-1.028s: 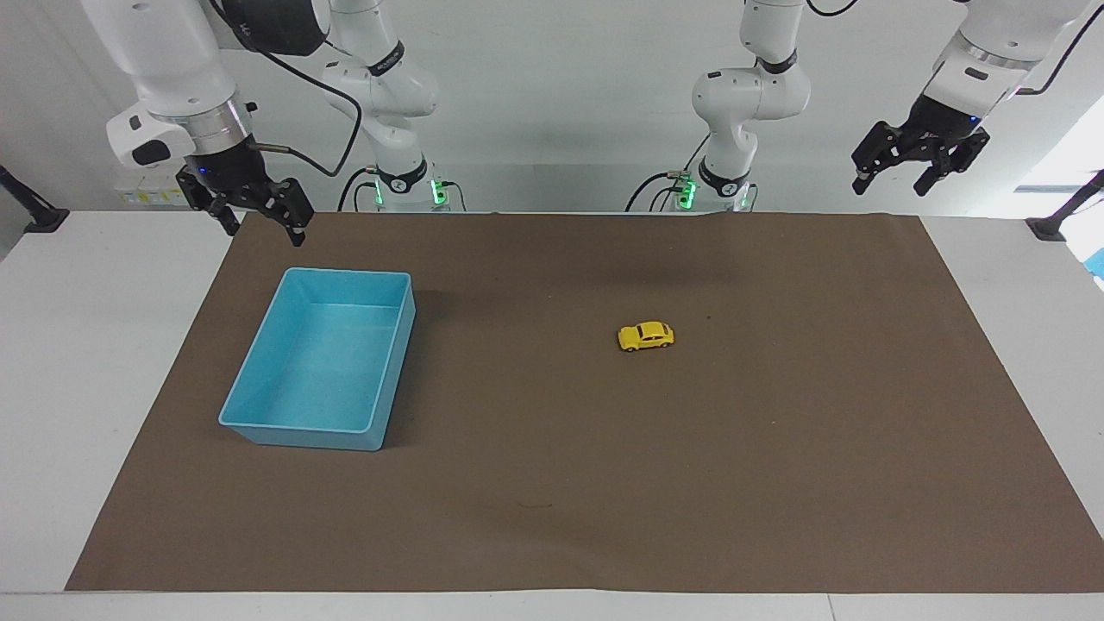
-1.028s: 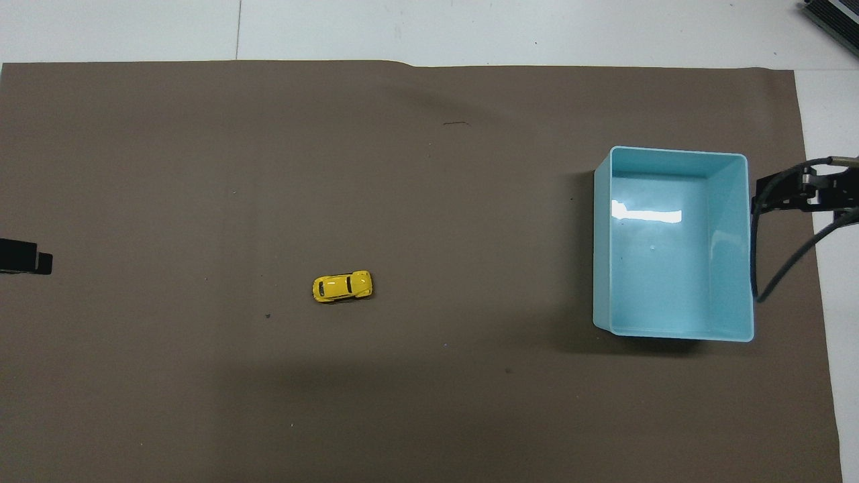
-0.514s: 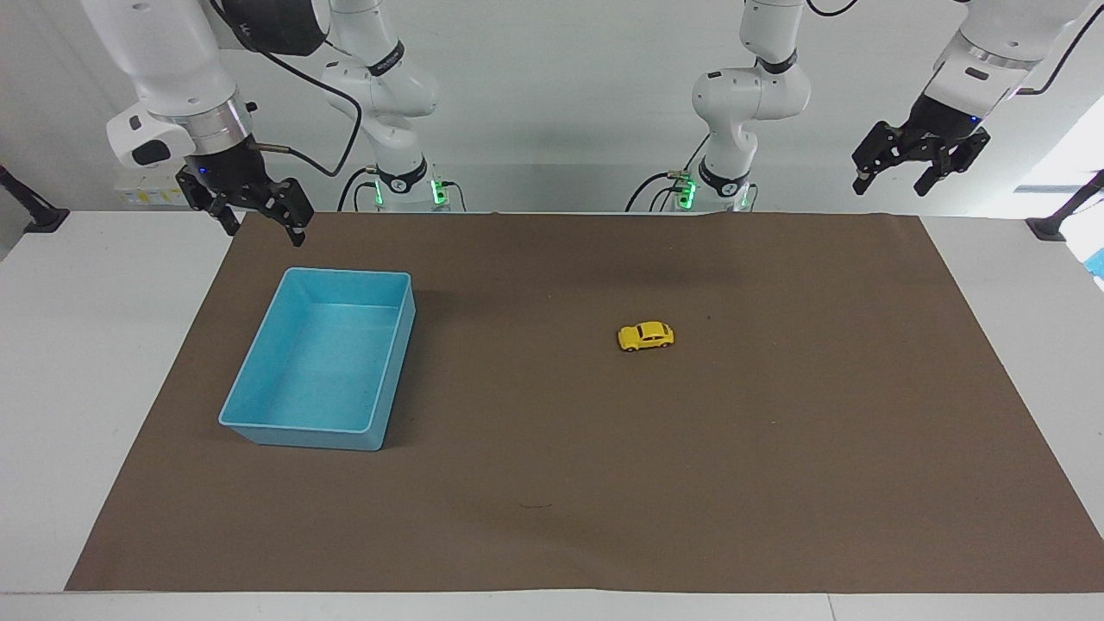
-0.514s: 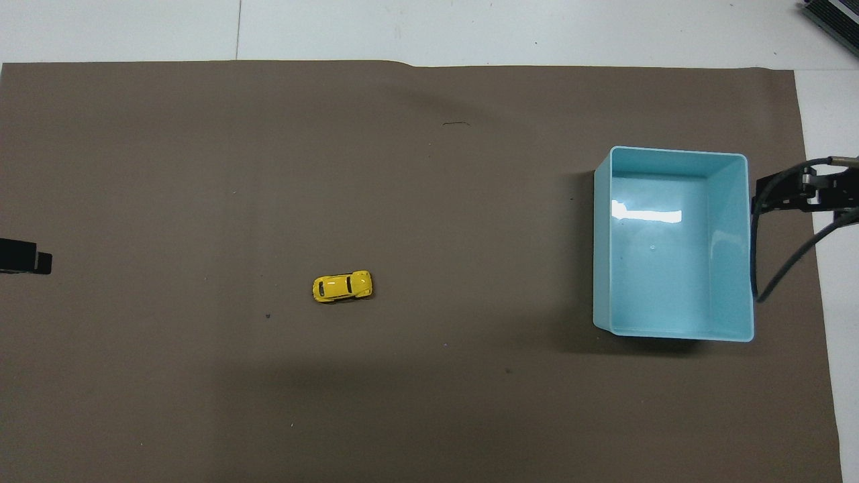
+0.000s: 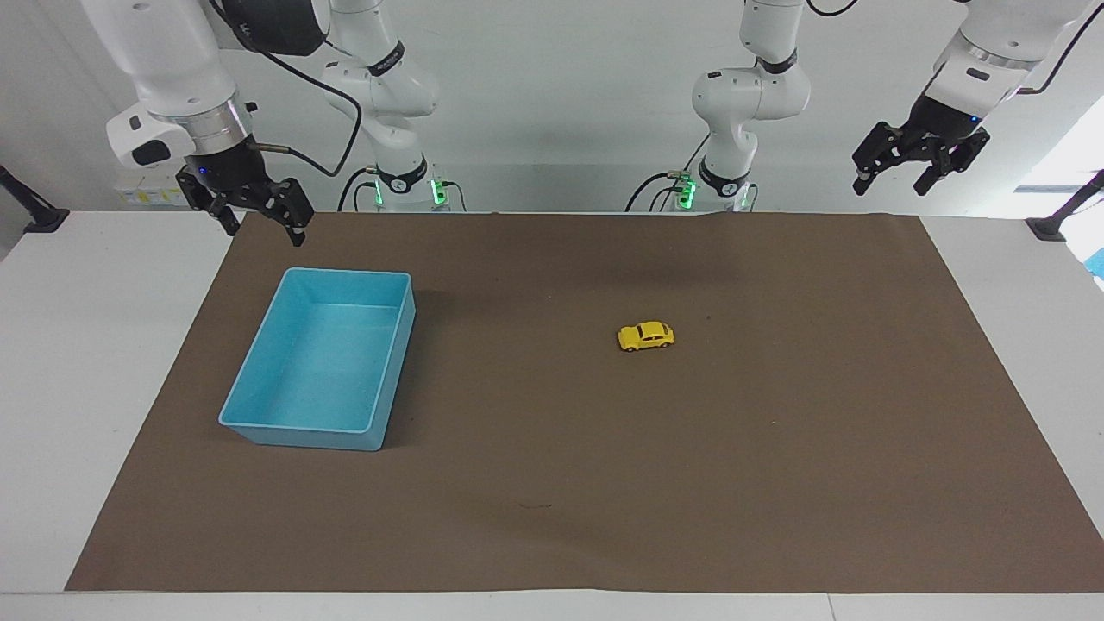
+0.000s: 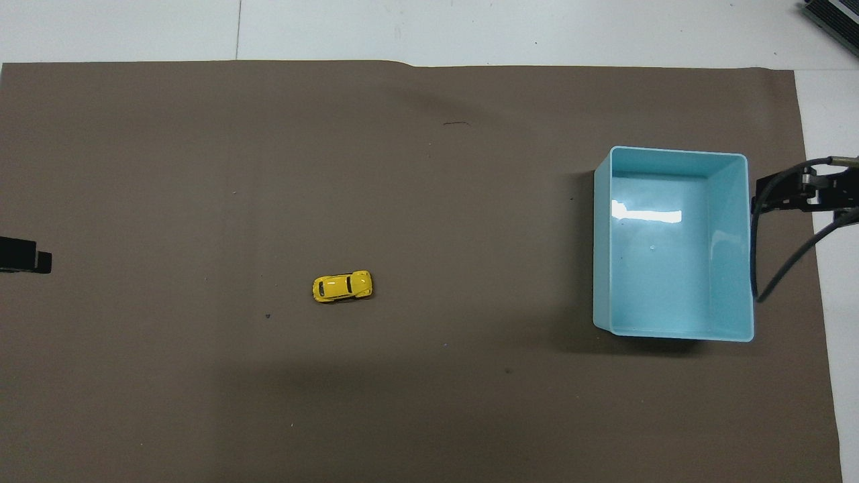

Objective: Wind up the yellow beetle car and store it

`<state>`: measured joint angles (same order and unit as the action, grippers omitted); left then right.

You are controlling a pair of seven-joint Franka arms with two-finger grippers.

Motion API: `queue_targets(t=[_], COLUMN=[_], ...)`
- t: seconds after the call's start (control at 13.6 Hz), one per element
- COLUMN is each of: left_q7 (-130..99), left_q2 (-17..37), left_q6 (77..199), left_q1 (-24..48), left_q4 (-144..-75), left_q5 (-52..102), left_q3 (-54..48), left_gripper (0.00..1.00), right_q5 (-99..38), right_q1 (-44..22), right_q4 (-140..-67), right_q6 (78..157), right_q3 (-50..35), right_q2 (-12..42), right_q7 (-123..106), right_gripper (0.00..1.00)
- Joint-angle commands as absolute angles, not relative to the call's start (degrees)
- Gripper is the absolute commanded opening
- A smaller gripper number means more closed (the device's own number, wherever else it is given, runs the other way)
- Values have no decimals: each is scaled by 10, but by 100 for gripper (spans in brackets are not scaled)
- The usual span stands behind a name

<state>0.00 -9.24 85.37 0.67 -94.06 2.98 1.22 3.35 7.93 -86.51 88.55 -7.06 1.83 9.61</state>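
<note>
So the yellow beetle car (image 5: 645, 336) sits on the brown mat (image 5: 776, 448), well apart from the blue bin (image 5: 259, 423); left gripper (image 5: 919, 170) and right gripper (image 5: 255, 215) both hang spread wide, holding nothing, the right one over the mat's edge just by the bin.

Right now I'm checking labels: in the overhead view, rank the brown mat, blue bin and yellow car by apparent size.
1. brown mat, covering most of the view
2. blue bin
3. yellow car, far smaller than the bin

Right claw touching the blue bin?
Apart. In the facing view the right claw hangs open in the air above the mat, clear of the blue bin rim nearest the robots.
</note>
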Motion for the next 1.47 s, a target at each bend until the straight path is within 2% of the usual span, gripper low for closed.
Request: queue_targets(t=[0.0,1.39], left_q7=[-16,-91], left_q2=[-105,-104], left_q6=[856,851], left_q1=[-2,5], left_q4=[-952,-955], left_q5=[24,23], left_q3=[6,5], left_gripper=[100,100], right_q5=[25,26], right_q1=[84,85], right_q4=[-883,-883], right_q6=[898,899], right_q3=[-72,-72], right_q2=[4,4], right_q7=[94,94], right_gripper=[100,100])
